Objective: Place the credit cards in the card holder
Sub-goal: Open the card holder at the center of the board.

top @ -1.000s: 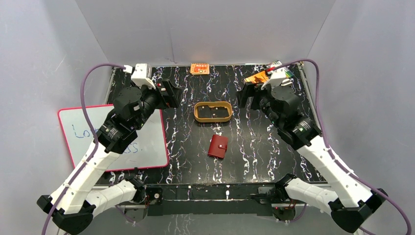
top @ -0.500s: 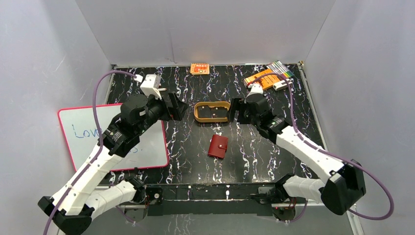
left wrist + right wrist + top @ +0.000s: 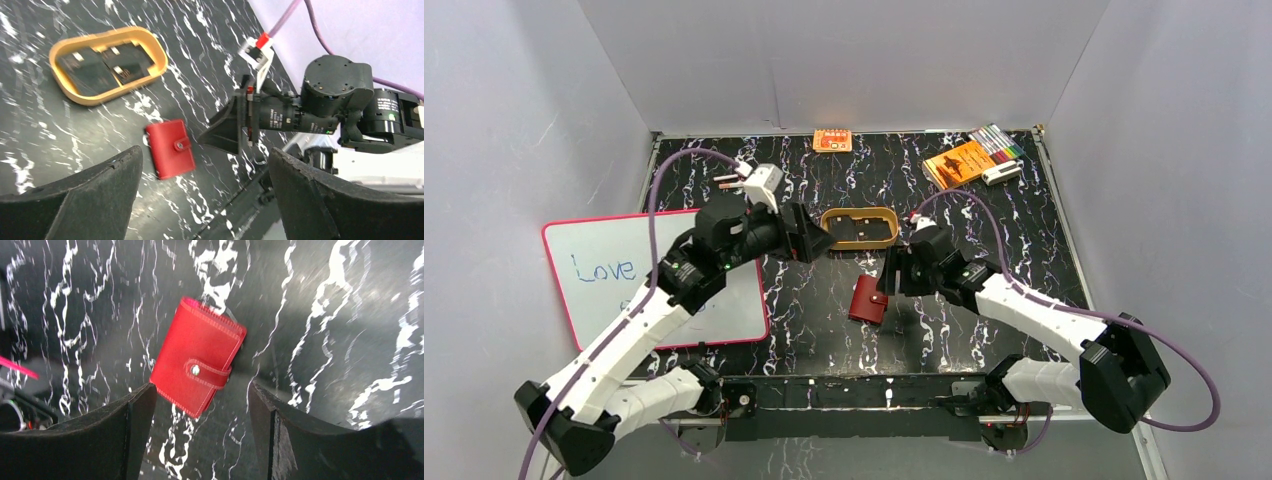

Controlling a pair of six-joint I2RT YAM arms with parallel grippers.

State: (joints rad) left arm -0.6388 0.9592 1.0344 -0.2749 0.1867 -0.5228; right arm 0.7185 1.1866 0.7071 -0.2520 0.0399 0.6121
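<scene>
On the tabletop (image 3: 1024,220), the red card holder (image 3: 197,362) lies shut.
Right claw (image 3: 200,392) gapes over it; left claw (image 3: 203,155), spread wide, at ten o'clock.

Tan oval tray (image 3: 864,244) with black cards in it, near middle of black white-veined table (image 3: 1034,230).
Whiteboard (image 3: 599,300), red border, left of tray, reaching past table's left edge; blue handwritten "Love" on it.
Orange patterned packet (image 3: 832,140) straight behind tray, at table's back edge.
Orange booklet (image 3: 959,163) behind tray and to its right, lying tilted.
Pack of coloured markers (image 3: 999,142) farther right of tray, just beside booklet's far corner.
Small white object (image 3: 1002,174) at booklet's right side; kind unclear.
Pale grey walls (image 3: 854,60) behind tray and to both sides.
</scene>
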